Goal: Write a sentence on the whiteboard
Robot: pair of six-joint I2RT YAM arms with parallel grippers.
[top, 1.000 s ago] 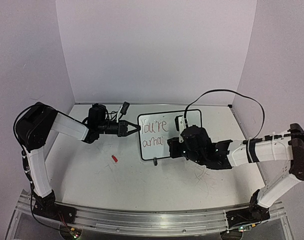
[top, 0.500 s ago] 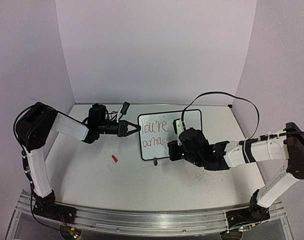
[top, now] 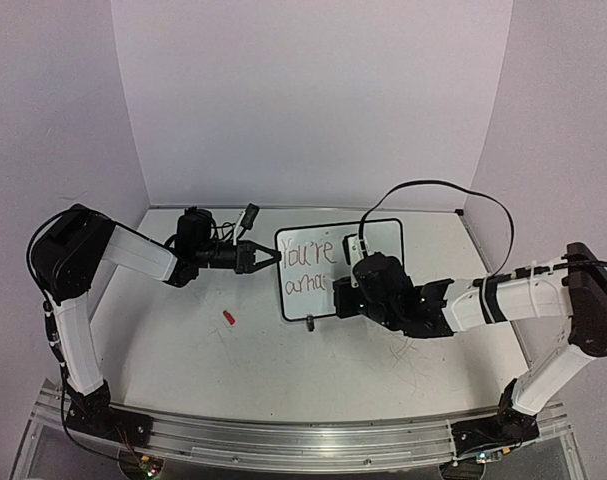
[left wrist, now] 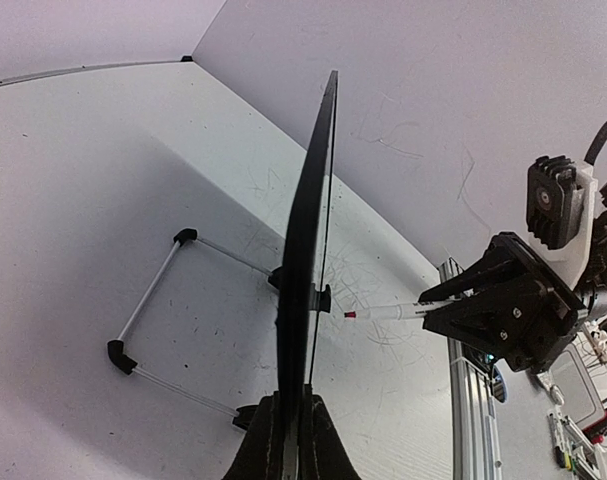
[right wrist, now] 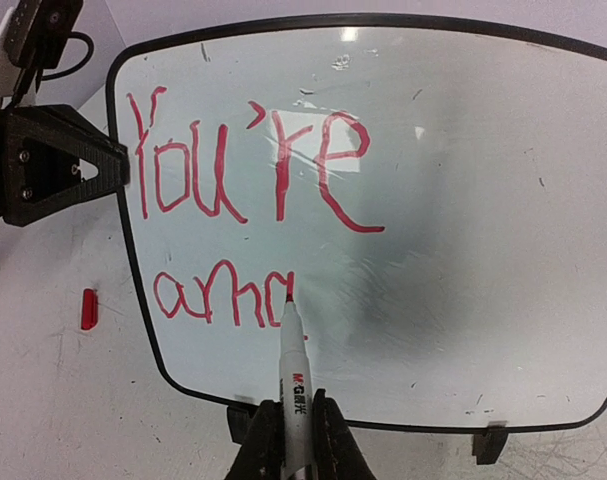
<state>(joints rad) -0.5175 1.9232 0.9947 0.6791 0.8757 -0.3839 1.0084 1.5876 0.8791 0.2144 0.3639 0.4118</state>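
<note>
So here's our setup. Plain white walls (top: 313, 100) box us in on three sides and fill the whole upper half of the top view. The worktop (top: 283, 360) underneath is greyish-white and covered in faint scribble scuffs, worst toward the lower right. A metal rail (top: 283, 435) runs along the bottom edge.

Counting stuff: we've got two arms, the left arm (top: 133, 250) coming in from the left of the frame and the right arm (top: 513, 300) from the right, with one black cable (top: 443, 185) looping above it. There's one whiteboard (top: 391, 238), standing up just right of centre in the top view on its wire stand (left wrist: 153, 310). Our left hand (left wrist: 288, 445) is clenched on the board's left edge, pinching the black frame. Our right hand (right wrist: 295, 445) is clamped around one marker (right wrist: 294, 370) at the bottom centre of the right wrist view, pointing up at the board.

The sentence (right wrist: 243, 170) is in red, two lines in the left half of the board: "You're" up top and "ama" below. The marker's red tip sits right on the last stroke of that second "a".

Smallest thing: one little red cap (top: 228, 317) lying on the worktop, left of the board and below our left hand, not touching either.
</note>
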